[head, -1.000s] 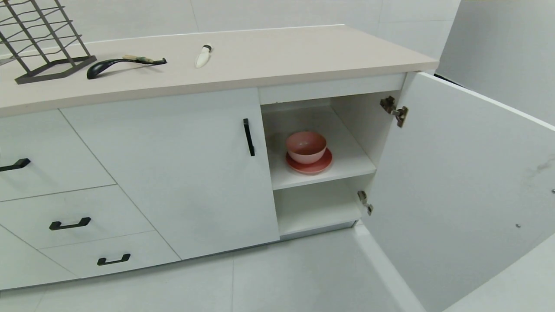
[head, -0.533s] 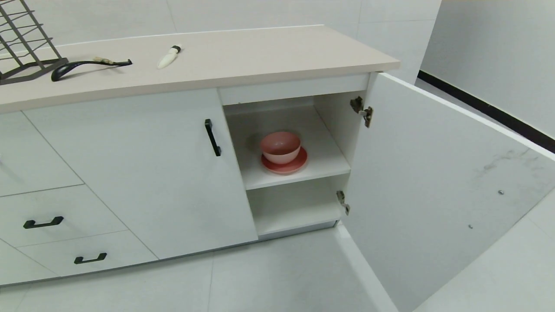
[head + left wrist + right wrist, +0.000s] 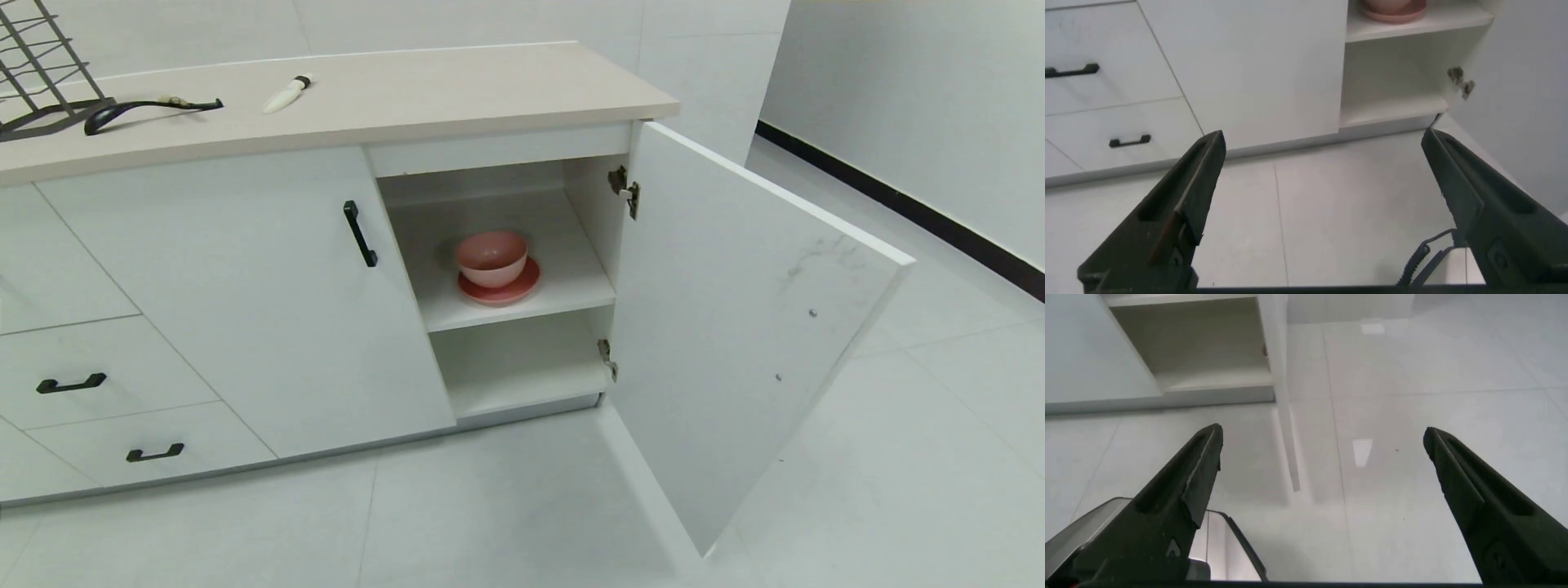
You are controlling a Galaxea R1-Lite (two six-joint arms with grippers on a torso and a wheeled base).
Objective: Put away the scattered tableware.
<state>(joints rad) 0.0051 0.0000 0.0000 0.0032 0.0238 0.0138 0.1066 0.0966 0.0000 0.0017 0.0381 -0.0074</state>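
A pink bowl (image 3: 491,256) sits on a red plate (image 3: 500,291) on the upper shelf of the open cabinet (image 3: 506,310); the pair also shows in the left wrist view as the bowl on its plate (image 3: 1392,8). On the beige countertop (image 3: 457,90) lie a black ladle (image 3: 139,108) and a white knife with a black end (image 3: 286,93). My left gripper (image 3: 1323,143) hangs open over the floor in front of the cabinet. My right gripper (image 3: 1323,441) is open too, low over the floor near the door's edge. Neither holds anything.
The cabinet's right door (image 3: 735,310) stands wide open and juts into the floor space. The left door (image 3: 245,294) is closed, with drawers (image 3: 82,384) beside it. A dark wire rack (image 3: 41,73) stands at the counter's far left. A wall with black skirting (image 3: 898,204) runs on the right.
The whole head view has shifted: the cabinet and counter now sit further left and more floor and wall show on the right. The bowl, plate, ladle and knife keep their places.
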